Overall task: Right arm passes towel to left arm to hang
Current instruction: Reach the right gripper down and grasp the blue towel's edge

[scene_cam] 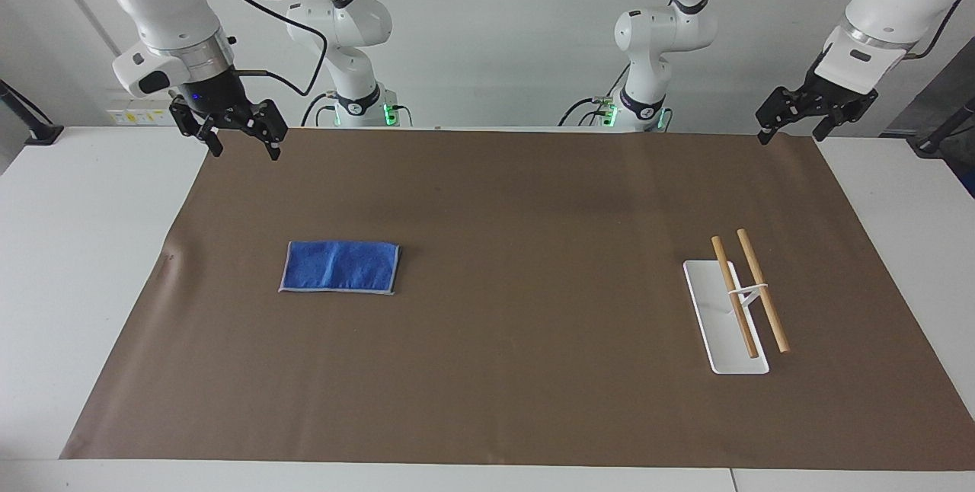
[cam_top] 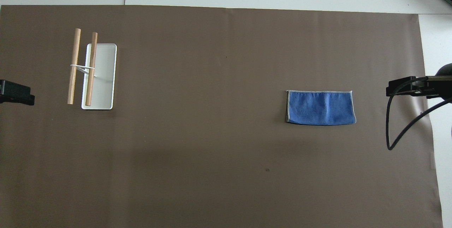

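The towel [scene_cam: 340, 267] [cam_top: 320, 108] is blue with a pale grey edge. It lies flat on the brown mat [scene_cam: 503, 202] [cam_top: 212, 150], toward the right arm's end of the table [scene_cam: 84, 263]. Nothing touches the towel.

The right gripper [scene_cam: 245, 149] hangs in the air over the mat's side edge, beside the towel. It is well apart from the towel. Its two fingers are spread wide and it holds nothing. A small blue light glows on its wrist, and a black cable [cam_top: 399, 129] loops down from it. In the overhead view only the tip of this gripper [cam_top: 406, 89] shows, beside the towel at the mat's edge.

The rack [scene_cam: 735, 305] [cam_top: 92, 71] stands well apart from the towel, toward the left arm's end of the table. It has a white flat base and two wooden rods lying side by side above it. Nothing hangs on the rods.

The left gripper [scene_cam: 792, 130] [cam_top: 16, 93] waits in the air over the mat's side edge, beside the rack, very far from the towel. Its fingers are wide too, and it holds nothing.
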{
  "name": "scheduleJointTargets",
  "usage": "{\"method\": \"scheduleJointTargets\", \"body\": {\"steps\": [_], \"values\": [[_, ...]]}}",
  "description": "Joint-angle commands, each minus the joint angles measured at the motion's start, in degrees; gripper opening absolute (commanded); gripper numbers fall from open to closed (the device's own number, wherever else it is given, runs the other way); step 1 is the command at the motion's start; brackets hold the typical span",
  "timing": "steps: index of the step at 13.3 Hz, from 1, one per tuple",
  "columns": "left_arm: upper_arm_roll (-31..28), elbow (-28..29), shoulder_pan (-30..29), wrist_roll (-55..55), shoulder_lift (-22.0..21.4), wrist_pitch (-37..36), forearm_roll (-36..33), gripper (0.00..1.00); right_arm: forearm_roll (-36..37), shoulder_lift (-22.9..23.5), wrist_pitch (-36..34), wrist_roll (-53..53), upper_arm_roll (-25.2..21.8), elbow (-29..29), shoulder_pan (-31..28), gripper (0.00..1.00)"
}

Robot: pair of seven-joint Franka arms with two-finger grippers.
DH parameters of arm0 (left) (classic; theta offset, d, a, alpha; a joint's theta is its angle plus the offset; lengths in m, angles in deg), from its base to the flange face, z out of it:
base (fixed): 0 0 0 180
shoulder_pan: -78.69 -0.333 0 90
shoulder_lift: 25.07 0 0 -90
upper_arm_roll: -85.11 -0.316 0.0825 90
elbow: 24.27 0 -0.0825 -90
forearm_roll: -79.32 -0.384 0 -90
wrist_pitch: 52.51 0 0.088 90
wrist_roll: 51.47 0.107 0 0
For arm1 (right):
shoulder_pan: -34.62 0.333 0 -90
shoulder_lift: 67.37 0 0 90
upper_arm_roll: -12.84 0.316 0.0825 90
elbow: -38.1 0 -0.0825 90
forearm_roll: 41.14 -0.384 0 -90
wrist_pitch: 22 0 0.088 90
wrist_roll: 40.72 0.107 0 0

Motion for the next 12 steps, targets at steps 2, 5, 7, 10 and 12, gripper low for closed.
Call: {"method": "scheduleJointTargets", "body": {"steps": [2, 5, 7, 10, 12], "values": [[0.3, 1.3, -0.7, 0.2, -1.3, -0.4, -0.1, 1.0, 0.0, -0.5, 9.7, 1.5, 1.2, -8.7, -0.1, 1.0], [0.3, 1.3, -0.6, 0.2, -1.3, -0.4, -0.1, 1.0, -0.1, 2.4, 20.9, 1.5, 2.7, -15.3, 0.1, 1.0], [0.3, 1.3, -0.6, 0.2, -1.3, -0.4, -0.1, 1.0, -0.2, 5.6, 26.0, 1.5, 2.7, -17.0, 2.1, 1.0], [0.3, 1.3, -0.6, 0.2, -1.3, -0.4, -0.1, 1.0, -0.1, 9.3, 35.9, 0.2, 2.7, -22.0, 2.3, 1.0], [0.3, 1.3, -0.6, 0.2, -1.3, -0.4, -0.1, 1.0, -0.1, 10.2, 43.1, -1.9, 2.7, -26.4, 2.3, 1.0]]}}
